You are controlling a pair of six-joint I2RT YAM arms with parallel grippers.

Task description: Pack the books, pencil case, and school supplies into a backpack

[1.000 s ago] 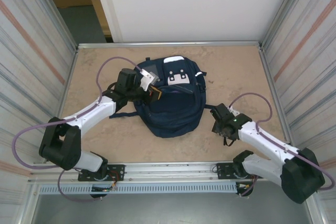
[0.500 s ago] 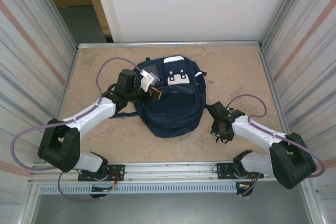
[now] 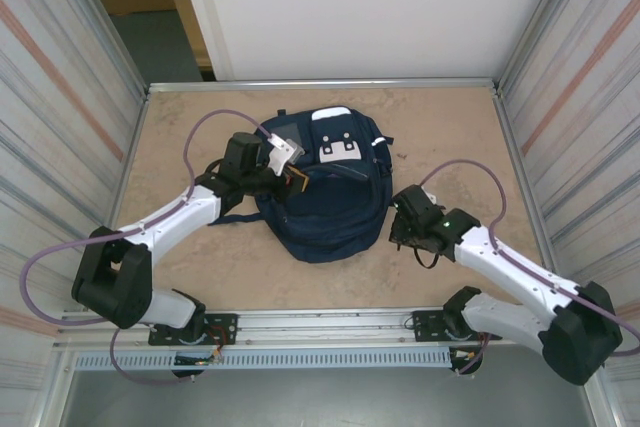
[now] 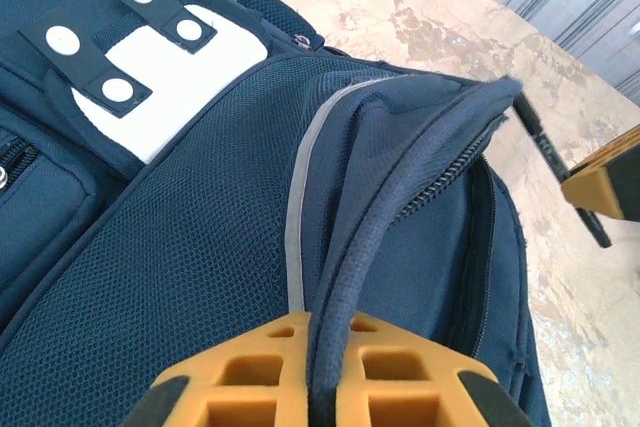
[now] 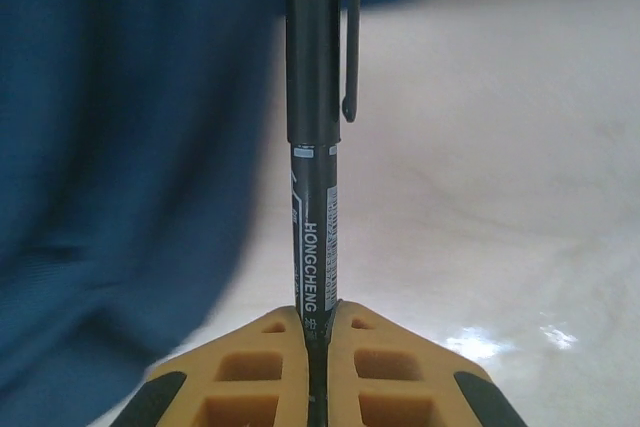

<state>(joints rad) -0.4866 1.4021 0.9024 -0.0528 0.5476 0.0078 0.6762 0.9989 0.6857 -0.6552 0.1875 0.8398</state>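
Backpack (image 3: 325, 209) on mottled beige tabletop (image 3: 455, 132) between ribbed metal walls (image 3: 55, 97).

The backpack (image 4: 200, 247) is matt woven cloth and mesh, the black pen (image 5: 312, 97) glossy plastic.

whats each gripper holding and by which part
The left gripper holds the backpack by the piped edge of its opening; the right gripper holds the pen by its printed barrel, away from the clip.

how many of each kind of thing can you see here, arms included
backpack: 1
black pen: 1
robot arms: 2, the left arm and the right arm
total: 4
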